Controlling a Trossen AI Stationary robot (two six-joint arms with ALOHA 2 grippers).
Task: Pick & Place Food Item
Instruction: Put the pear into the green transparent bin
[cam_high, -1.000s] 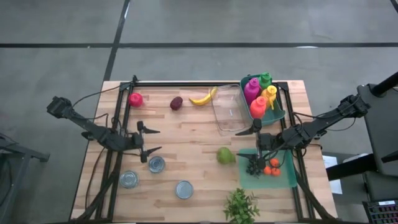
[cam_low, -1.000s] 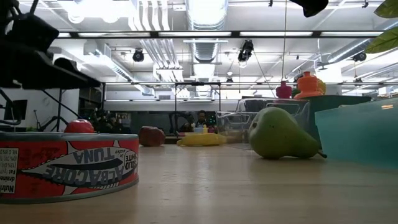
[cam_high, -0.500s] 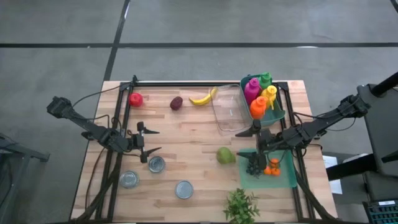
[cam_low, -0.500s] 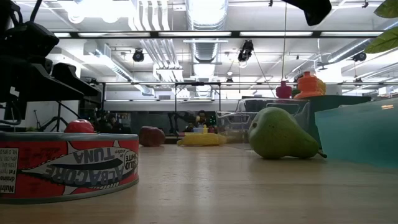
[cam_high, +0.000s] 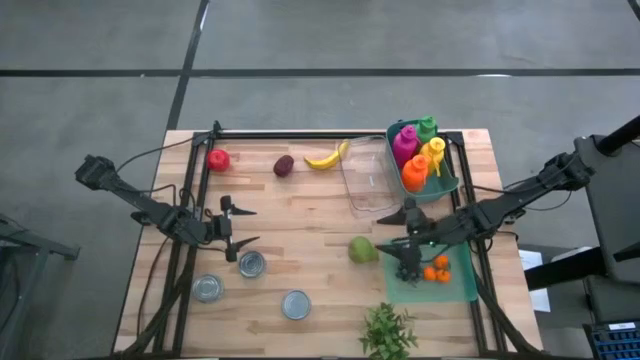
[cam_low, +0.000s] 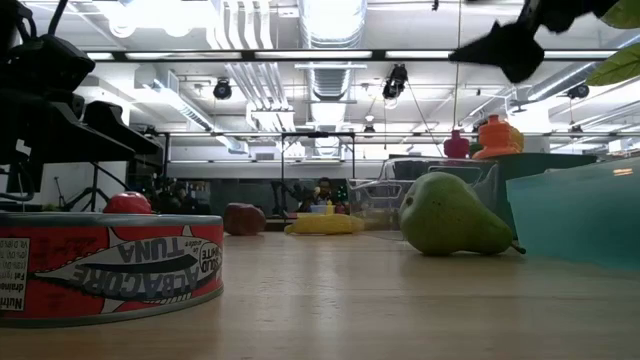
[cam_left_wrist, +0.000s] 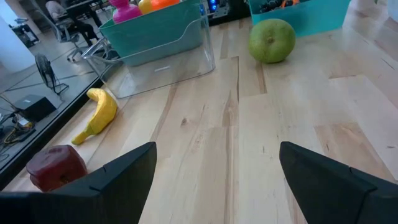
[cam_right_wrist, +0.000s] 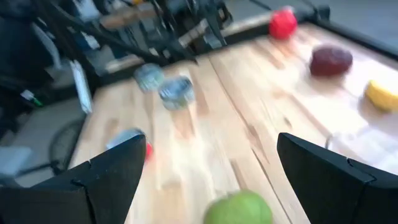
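Green pear (cam_high: 362, 250) lying on bare wooden table (cam_high: 310, 215), just beside shallow teal tray (cam_high: 455, 290) near the right edge. Right gripper (cam_high: 405, 232) spread wide, hovering close by the pear. Left gripper (cam_high: 238, 226) spread wide, empty, with bare planks ahead. Red tin (cam_low: 108, 268) labelled "TUNA".

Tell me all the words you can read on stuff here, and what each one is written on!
"TUNA": on the red label of the tuna can closest to the low camera.
"ALBACORE": on the same label, across the fish drawing.
Small white print at the label's left edge: cut off and too small to read.
The other cans seen from above show only bare lids.
"SOLID WHITE": on the tuna can's label, near the right edge.
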